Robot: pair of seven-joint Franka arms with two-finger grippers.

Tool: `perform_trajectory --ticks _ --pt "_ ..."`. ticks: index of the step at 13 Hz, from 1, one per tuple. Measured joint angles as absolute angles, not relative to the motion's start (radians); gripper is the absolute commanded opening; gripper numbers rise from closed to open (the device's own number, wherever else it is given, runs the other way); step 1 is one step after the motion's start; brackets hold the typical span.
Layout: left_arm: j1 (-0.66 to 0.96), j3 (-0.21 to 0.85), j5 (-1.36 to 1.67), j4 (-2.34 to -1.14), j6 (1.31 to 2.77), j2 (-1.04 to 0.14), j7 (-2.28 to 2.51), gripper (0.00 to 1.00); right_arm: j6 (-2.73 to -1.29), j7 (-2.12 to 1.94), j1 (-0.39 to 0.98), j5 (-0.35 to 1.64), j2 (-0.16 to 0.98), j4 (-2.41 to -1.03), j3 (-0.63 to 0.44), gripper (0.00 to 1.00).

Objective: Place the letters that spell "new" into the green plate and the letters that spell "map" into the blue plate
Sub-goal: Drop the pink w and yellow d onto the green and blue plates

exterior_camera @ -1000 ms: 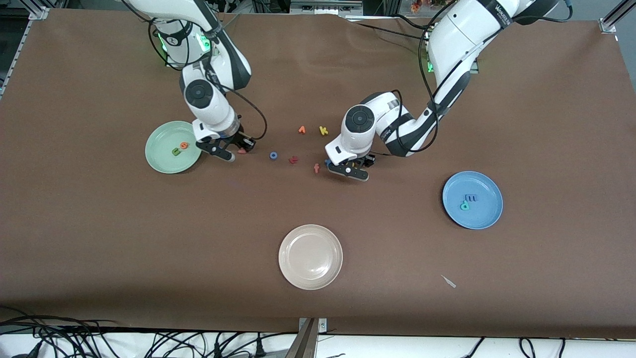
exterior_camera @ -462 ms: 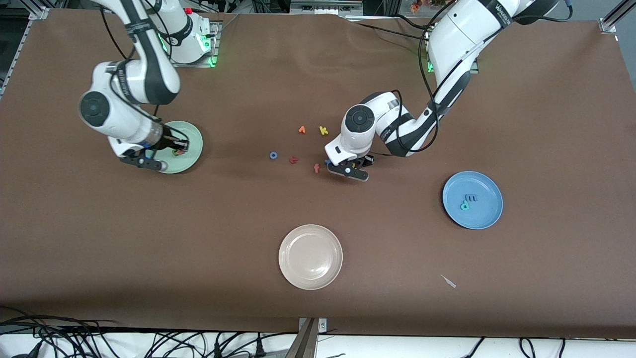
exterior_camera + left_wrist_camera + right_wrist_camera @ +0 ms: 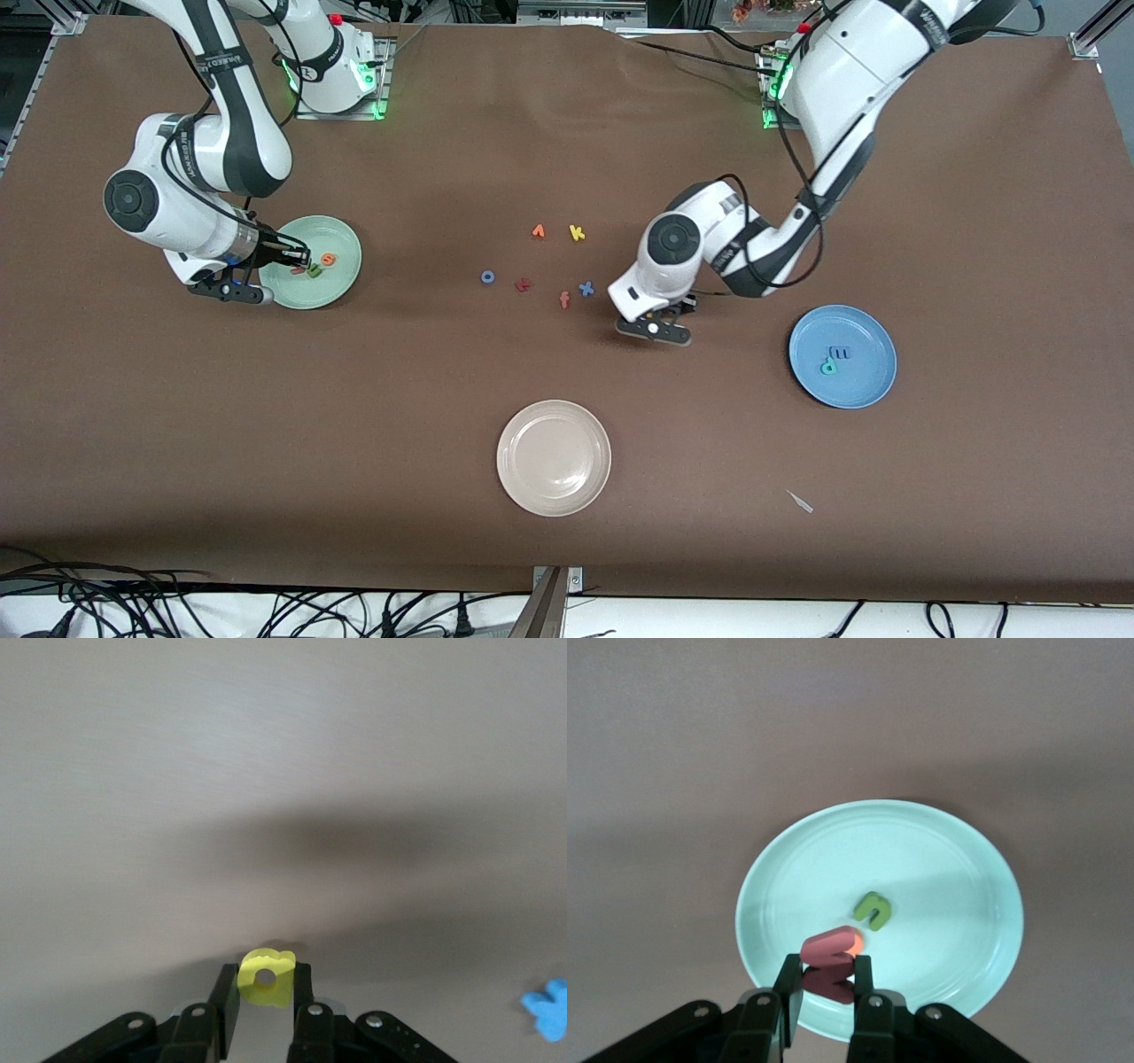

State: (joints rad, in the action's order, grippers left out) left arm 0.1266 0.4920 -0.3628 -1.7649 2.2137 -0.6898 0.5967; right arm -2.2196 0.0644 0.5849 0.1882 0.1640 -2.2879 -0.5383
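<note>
Both jaws clamped: right gripper (image 3: pixel 827 985) grips salmon-red w (image 3: pixel 829 948) over green plate (image 3: pixel 957 877), left gripper (image 3: pixel 266 1005) yellow a (image 3: pixel 266 975)

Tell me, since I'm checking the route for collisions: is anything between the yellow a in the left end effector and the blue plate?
Nothing visible. The left end effector is shut on the yellow a over bare table, and the stretch toward the blue plate holds no letters; the blue x lies toward the right arm's end.
</note>
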Motion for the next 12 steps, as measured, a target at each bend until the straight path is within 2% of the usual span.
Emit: perform_trajectory --ticks 5,6,7,8,9,12 --pt "-0.04 0.515 -0.325 -1.602 1.835 -0.65 0.254 0.0 -2.219 0.01 0.567 0.188 0.18 -2.294 -0.566 0.19" --pt "-0.07 0.515 -0.325 -1.589 1.804 -0.648 0.186 0.0 -2.22 0.006 0.565 0.188 0.19 -2.295 -0.567 0.24" --pt "-0.1 0.513 -0.325 -1.586 1.794 -0.648 0.122 0.02 -2.221 0.005 0.564 0.193 0.204 -2.296 -0.567 0.35" --pt "-0.131 0.51 -0.325 -1.586 1.788 -0.65 0.056 0.03 -2.224 0.005 0.564 0.207 0.221 -2.297 -0.567 0.81" --pt "-0.161 0.502 -0.325 -1.588 1.786 -0.652 -0.006 0.03 -2.228 0.004 0.564 0.227 0.241 -2.297 -0.567 1.0" --pt "-0.209 0.443 -0.362 -1.591 1.799 -0.677 -0.148 0.04 -2.237 0.0 0.565 0.26 0.282 -2.297 -0.566 1.0"
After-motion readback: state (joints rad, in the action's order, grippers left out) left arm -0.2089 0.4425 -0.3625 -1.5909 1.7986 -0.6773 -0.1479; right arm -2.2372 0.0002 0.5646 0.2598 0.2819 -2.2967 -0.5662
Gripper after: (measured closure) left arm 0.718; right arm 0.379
